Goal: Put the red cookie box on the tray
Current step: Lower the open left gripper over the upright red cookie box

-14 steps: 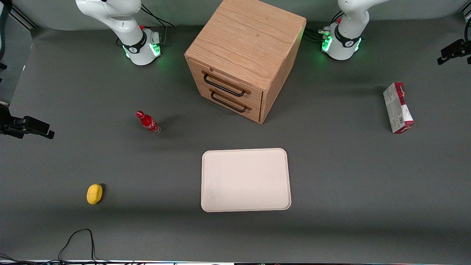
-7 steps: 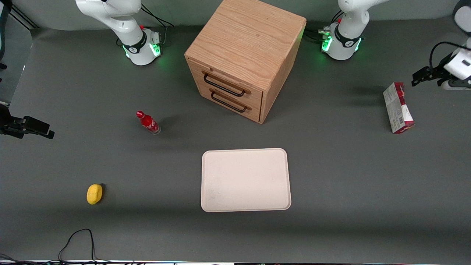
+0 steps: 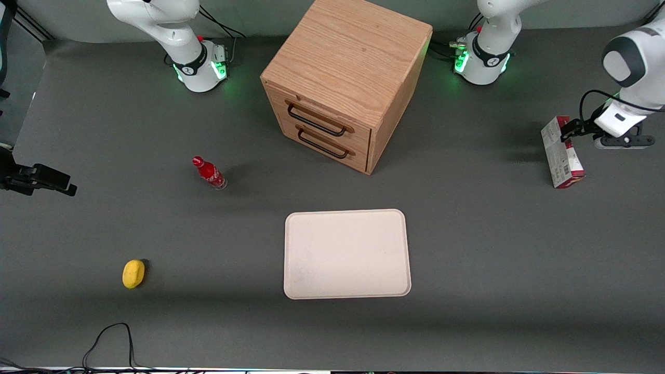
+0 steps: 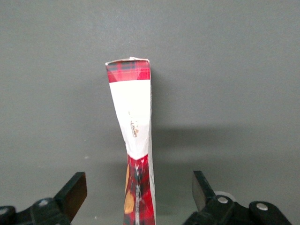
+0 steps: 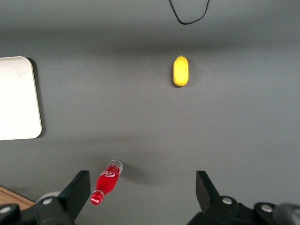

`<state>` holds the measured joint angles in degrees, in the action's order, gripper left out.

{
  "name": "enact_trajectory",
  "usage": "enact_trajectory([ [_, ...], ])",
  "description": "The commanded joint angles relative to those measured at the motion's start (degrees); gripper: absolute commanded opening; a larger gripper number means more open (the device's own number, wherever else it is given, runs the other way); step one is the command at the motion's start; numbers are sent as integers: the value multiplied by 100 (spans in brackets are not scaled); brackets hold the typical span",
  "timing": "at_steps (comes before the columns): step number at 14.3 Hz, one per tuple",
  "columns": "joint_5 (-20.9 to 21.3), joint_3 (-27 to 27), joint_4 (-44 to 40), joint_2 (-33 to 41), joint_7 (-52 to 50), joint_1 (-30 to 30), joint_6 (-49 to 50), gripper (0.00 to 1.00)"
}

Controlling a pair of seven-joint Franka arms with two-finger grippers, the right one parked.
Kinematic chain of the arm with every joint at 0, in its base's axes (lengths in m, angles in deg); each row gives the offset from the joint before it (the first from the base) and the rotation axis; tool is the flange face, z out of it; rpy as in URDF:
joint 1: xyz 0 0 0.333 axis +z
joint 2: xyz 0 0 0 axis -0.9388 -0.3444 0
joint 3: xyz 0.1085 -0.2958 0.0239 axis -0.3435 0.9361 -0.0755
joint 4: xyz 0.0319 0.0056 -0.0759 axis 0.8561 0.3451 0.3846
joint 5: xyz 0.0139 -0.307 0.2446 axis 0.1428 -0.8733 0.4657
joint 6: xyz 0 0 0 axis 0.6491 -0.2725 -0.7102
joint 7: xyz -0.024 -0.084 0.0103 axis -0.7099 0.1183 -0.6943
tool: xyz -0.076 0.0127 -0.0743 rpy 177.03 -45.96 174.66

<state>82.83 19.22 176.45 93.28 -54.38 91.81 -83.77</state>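
Observation:
The red cookie box stands on a long thin edge on the grey table, toward the working arm's end. In the left wrist view the red cookie box shows its narrow red and white top edge. My left gripper hovers above the box. The gripper is open, with one black finger on each side of the box and a clear gap to both. The cream-white tray lies flat near the table's middle, nearer the front camera than the box, with nothing on it.
A wooden drawer cabinet stands farther from the front camera than the tray. A small red bottle and a yellow object sit toward the parked arm's end. A black cable loops at the table's near edge.
My left arm has come into the front view from the working arm's end and moved in over the red cookie box. The box and the tray have not moved.

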Motion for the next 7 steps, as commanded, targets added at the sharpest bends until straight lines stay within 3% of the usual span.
enact_trajectory([
  [1, 44, 48, 42, -426, 153, 89, -504, 100],
  [6, 35, 48, 42, -629, 154, 98, -664, 100],
  [7, 35, 48, 33, -621, 145, 98, -620, 81],
])
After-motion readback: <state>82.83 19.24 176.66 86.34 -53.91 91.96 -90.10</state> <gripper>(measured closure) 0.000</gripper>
